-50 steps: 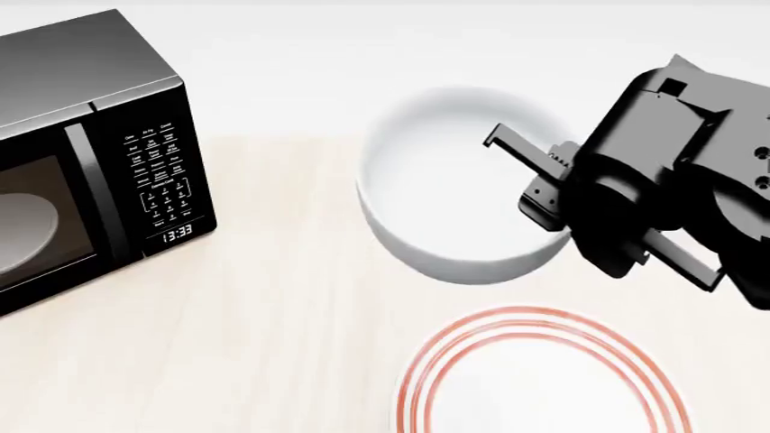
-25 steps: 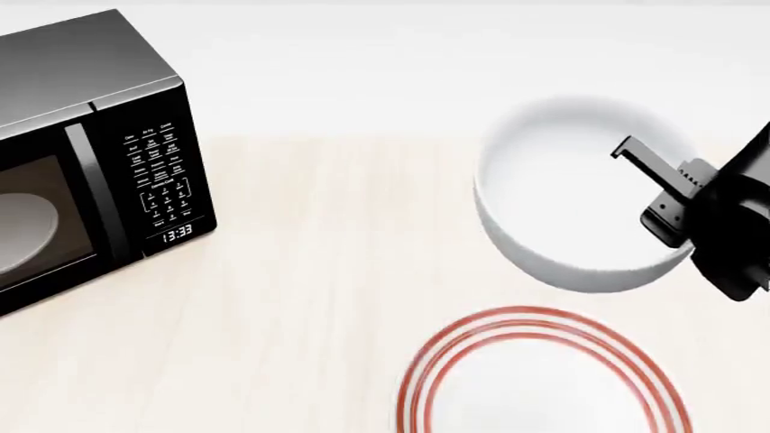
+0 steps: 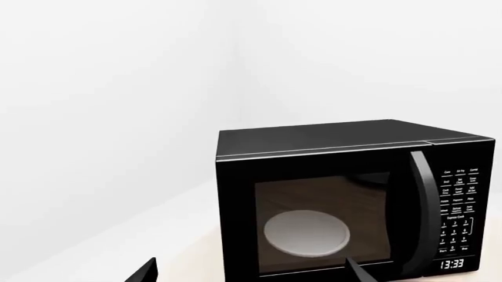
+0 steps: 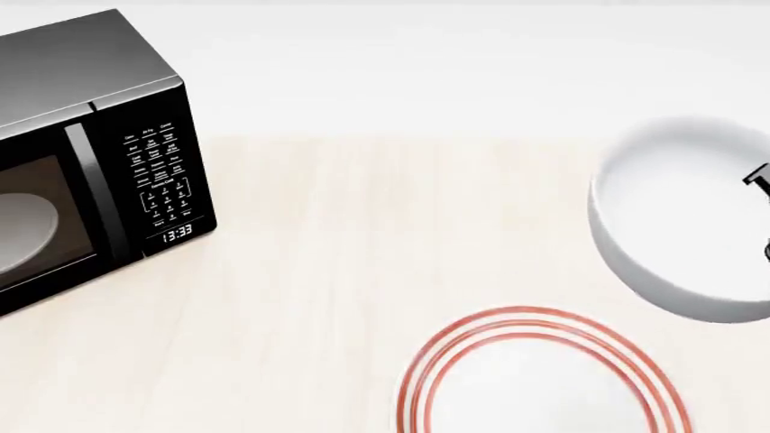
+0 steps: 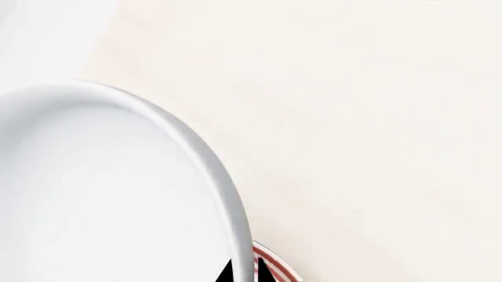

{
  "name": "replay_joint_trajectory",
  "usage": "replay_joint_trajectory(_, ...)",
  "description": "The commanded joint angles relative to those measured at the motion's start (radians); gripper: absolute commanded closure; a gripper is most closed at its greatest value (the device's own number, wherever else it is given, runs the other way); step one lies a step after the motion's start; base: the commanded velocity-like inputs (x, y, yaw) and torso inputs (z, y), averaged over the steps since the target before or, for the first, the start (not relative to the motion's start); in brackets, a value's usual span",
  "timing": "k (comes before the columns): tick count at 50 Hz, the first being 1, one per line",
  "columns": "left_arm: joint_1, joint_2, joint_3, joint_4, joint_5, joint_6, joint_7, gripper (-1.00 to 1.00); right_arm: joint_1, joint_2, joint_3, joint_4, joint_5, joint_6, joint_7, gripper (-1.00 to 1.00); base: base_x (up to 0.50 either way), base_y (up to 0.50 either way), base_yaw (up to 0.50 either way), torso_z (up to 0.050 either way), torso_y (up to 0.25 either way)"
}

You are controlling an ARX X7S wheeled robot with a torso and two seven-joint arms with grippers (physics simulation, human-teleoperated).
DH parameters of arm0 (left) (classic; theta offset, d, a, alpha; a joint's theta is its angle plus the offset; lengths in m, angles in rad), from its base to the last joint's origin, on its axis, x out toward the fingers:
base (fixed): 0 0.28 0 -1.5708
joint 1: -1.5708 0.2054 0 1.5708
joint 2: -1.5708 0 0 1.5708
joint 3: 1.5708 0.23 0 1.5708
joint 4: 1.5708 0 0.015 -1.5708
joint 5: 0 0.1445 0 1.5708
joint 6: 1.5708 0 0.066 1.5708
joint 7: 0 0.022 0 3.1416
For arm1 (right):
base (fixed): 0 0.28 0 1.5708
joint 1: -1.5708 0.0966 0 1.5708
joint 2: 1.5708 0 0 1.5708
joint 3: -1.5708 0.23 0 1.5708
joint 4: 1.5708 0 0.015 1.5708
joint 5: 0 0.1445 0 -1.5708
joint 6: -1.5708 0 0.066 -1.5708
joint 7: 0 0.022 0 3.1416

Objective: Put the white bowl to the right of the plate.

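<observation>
The white bowl [image 4: 673, 225] is at the right edge of the head view, farther back than the plate [image 4: 529, 316] and to its right. My right gripper [image 5: 244, 275] is shut on the bowl's rim, one black fingertip inside the wall and one outside. Only bits of both its fingers [image 4: 756, 177] show in the head view. In the right wrist view the bowl [image 5: 102, 194] fills the frame's left, and a slice of the plate's red rings [image 5: 276, 269] peeks out beside the fingertips. My left gripper [image 3: 251, 276] is open, empty, facing the microwave.
A black microwave [image 4: 85, 153] stands at the back left of the pale wooden table [image 4: 337, 253], door shut, clock reading 13:33. Its grey glass disc [image 3: 306, 233] shows through the door. A white wall rises behind.
The bowl has travelled right with my right gripper, from behind the plate to the right edge of the head view. The right arm has nearly left that view.
</observation>
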State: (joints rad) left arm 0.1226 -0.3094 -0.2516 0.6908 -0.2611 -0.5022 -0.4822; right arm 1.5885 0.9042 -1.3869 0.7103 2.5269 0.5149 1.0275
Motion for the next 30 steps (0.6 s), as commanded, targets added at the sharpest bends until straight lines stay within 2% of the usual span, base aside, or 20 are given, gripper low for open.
replay_joint_trajectory(1,0.001,-0.002,0.007,0.001,0.003,-0.001,-0.006,-1.0,-0.026,0.113,0.042,-0.115,0.013,-0.069,0.027,1.0,0.0,0.0,0.0,0.0,0.0)
replay_joint_trajectory(30,-0.001,-0.009,0.023,-0.004,0.007,0.001,-0.017,-1.0,-0.148,0.245,0.045,-0.135,0.054,-0.124,-0.025,1.0,0.0,0.0,0.0,0.001,0.001)
